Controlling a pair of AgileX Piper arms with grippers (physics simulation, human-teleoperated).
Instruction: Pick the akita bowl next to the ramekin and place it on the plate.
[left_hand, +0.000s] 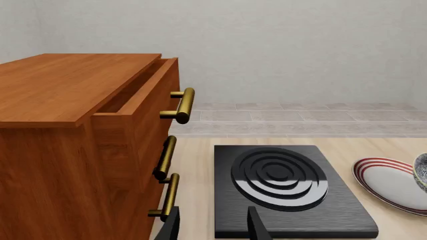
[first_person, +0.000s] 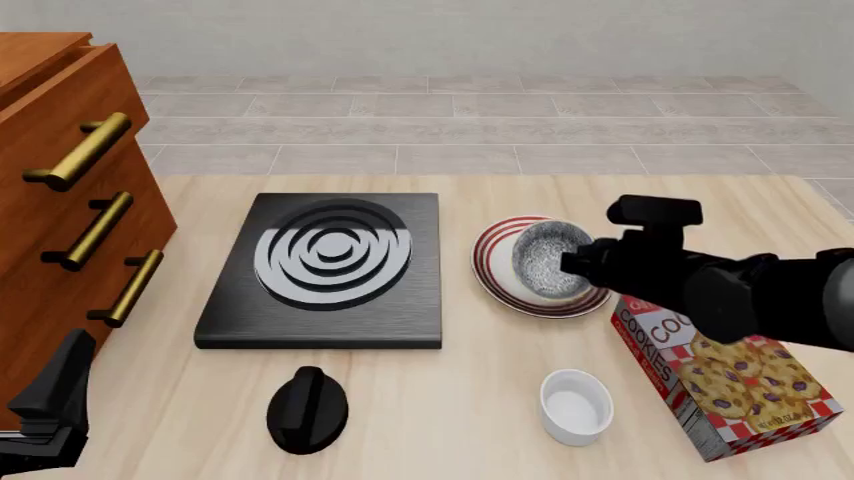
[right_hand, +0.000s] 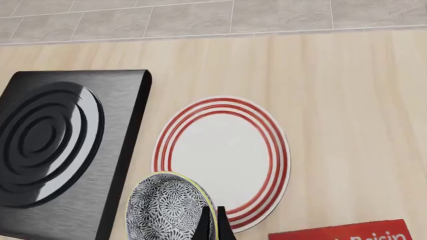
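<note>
The akita bowl (first_person: 551, 261), a small round bowl with a dark, finely white-patterned outside and a grey speckled inside, hangs in the right claw (right_hand: 211, 224), whose two dark fingers pinch its rim with the bowl's wall between them. Directly under and just ahead of that claw lies the round white plate with red concentric rings (first_person: 495, 272). In the right wrist view the bowl overlaps the plate's near edge, and whether it touches the plate cannot be told. Beyond the bowl, on the side away from the claw, sits the black square stove burner with raised rings (first_person: 330, 266); behind the claw, nearer the arms' side of the pale wooden surface (first_person: 441, 415), stands the plain white ramekin (first_person: 577, 404), well apart from the bowl, and below the right arm lies a red cookie box (first_person: 727, 378). The step in hand appears to be the placing: the bowl is carried over the plate but probably not yet set down. The next move calls for lowering it onto the plate, perhaps nudging toward the plate's centre, then letting the fingers part and lifting straight off. The left claw (left_hand: 213, 225) idles well off to the other side, fingers spread and holding nothing, by the wooden drawer cabinet with brass handles (first_person: 54, 200).
</note>
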